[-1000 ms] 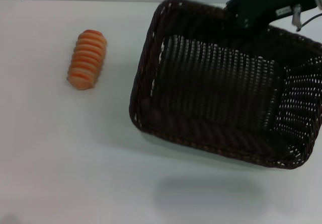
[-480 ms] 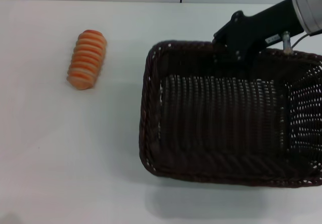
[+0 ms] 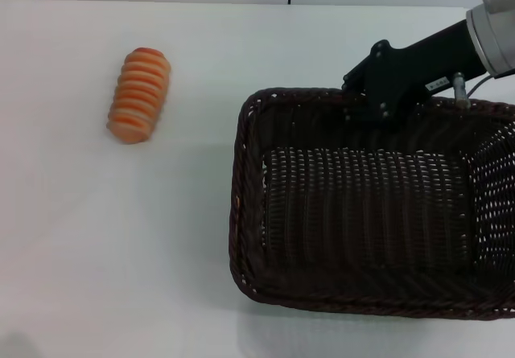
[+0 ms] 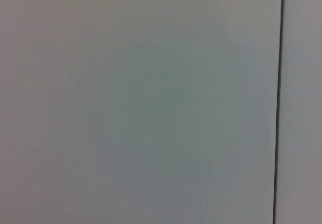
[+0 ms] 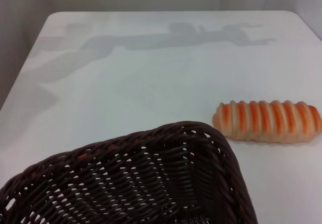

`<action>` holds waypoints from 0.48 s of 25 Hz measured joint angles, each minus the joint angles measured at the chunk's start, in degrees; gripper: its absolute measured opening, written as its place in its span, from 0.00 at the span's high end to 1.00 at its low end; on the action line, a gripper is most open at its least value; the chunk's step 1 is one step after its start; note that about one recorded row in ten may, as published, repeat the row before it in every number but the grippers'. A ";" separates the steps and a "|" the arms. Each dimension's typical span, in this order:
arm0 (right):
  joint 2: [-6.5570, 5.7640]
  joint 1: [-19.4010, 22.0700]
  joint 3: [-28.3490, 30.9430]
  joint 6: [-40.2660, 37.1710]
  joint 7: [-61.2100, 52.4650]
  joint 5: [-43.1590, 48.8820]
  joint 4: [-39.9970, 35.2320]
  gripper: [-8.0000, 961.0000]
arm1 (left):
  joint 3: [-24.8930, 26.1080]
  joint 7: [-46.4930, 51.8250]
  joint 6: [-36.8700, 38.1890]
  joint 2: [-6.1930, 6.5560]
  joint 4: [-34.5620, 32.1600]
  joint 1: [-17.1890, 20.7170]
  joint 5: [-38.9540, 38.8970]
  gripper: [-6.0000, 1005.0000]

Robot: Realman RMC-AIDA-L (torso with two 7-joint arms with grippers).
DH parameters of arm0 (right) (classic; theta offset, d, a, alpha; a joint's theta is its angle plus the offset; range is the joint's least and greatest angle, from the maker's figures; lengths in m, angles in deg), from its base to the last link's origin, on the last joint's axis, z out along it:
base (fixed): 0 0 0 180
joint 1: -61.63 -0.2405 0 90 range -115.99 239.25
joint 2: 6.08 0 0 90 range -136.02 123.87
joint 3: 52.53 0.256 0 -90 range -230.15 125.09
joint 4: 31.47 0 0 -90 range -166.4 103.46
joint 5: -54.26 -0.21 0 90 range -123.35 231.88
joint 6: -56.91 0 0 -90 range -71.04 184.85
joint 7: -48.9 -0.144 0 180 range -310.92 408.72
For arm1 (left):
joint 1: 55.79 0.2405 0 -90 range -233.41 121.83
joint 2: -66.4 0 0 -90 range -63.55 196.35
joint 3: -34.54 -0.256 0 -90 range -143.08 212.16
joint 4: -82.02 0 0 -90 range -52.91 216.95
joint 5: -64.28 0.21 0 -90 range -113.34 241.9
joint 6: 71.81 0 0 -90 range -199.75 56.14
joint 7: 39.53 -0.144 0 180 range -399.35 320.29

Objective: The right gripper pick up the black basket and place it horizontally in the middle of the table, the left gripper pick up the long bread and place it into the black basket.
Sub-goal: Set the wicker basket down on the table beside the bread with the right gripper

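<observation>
— Where is the basket sitting?

— I'm clenching my right gripper (image 3: 372, 103) fingers on the far rim of the dark woven wicker basket (image 3: 366, 213), low over the white desk (image 3: 121, 237).

— Risk?

— Releasing unevenly could skew it. The striped orange long bread (image 3: 139, 94) is lying well apart, leftward.

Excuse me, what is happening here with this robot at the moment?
The right gripper is at the far rim of the black basket, which sits level over the table. The basket is empty. The long bread lies untouched on the table to its left. The left gripper is out of sight.
</observation>
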 joint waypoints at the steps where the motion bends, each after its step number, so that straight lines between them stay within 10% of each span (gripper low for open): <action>1: -0.01 0.04 -0.11 0.06 0.00 0.13 0.01 0.83 | 0.32 -1.62 -1.16 0.00 -0.86 -0.05 -1.27 0.25; 12: 0.05 -0.59 -0.60 -2.10 0.50 3.88 -0.59 0.83 | 0.61 -5.55 -3.33 0.02 -2.66 -0.25 -2.62 0.25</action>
